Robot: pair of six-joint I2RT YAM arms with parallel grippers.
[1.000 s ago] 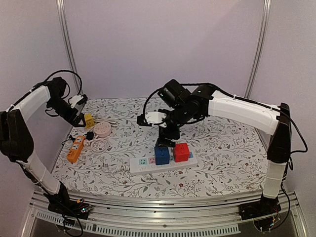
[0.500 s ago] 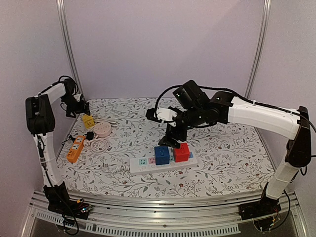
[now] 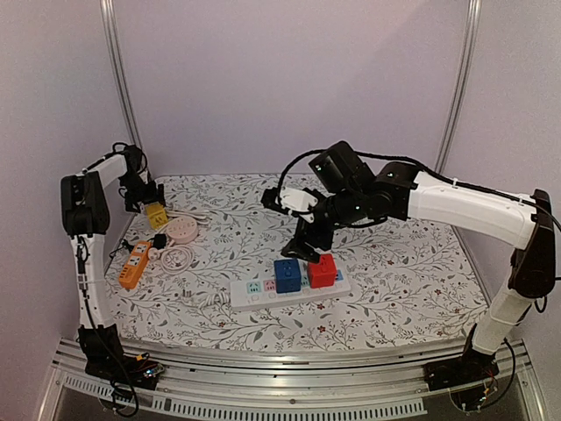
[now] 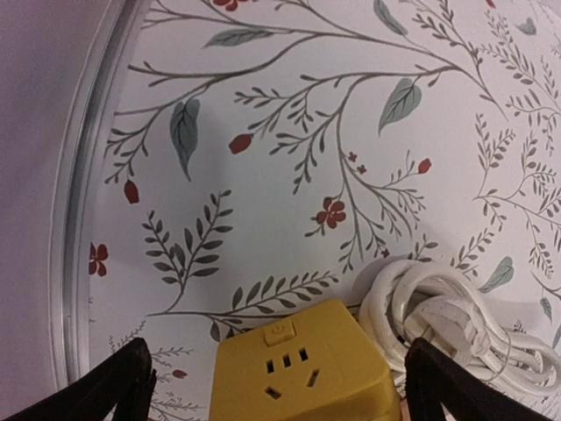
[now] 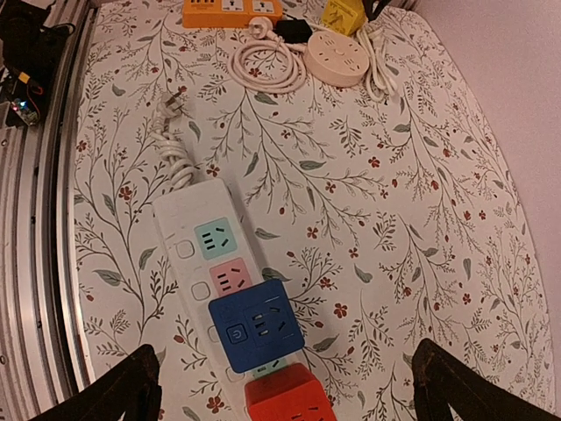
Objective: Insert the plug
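A white power strip (image 3: 254, 292) lies at the front middle, with a blue cube plug (image 3: 287, 274) and a red cube plug (image 3: 322, 271) seated on it. In the right wrist view the strip (image 5: 180, 215) shows free green and pink sockets beside the blue cube (image 5: 256, 324) and the red cube (image 5: 294, 399). My right gripper (image 3: 307, 247) (image 5: 289, 386) is open and empty well above these cubes. A yellow cube plug (image 3: 157, 214) (image 4: 298, 373) sits at the far left. My left gripper (image 3: 145, 195) (image 4: 280, 390) is open, one finger on each side of it.
An orange power strip (image 3: 134, 263), a round pink socket (image 3: 182, 231) and a coiled white cable (image 3: 178, 258) lie at the left. A white cable bundle (image 4: 438, 307) touches the yellow cube's right side. The table's metal edge (image 4: 74, 219) runs close on the left.
My left arm has swung to the far left corner and its gripper now hangs over the yellow cube. My right gripper has shifted slightly right and up from the blue cube.
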